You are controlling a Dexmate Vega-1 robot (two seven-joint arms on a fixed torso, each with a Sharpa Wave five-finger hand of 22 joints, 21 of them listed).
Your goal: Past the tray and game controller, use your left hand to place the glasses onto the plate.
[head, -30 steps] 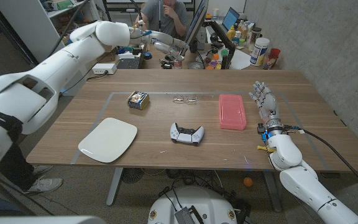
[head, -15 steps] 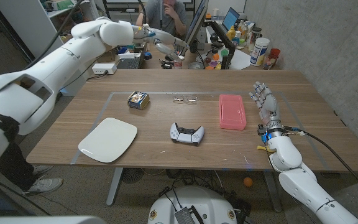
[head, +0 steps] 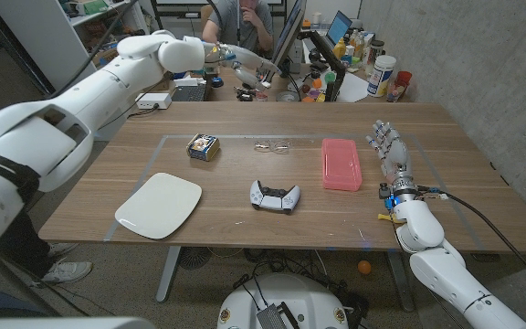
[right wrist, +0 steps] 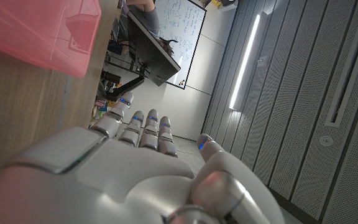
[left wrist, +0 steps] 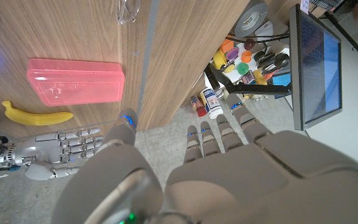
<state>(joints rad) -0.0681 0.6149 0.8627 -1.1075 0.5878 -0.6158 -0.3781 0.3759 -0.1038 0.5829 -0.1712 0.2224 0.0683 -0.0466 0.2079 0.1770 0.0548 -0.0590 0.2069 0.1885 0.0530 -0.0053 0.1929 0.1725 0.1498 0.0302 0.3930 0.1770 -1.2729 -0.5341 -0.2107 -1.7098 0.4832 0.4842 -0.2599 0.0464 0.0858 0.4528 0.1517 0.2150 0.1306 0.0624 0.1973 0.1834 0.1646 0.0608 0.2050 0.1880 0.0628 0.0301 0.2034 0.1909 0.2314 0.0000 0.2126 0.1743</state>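
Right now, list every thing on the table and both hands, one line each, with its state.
glasses: lying on the table, not held.
plate: bare, at the near left.
game controller: lying untouched.
pink tray: lid on, flat.
small box: resting by the glasses.
left hand: raised beyond the far edge, holding nothing.
right hand: fingers apart, holding nothing.
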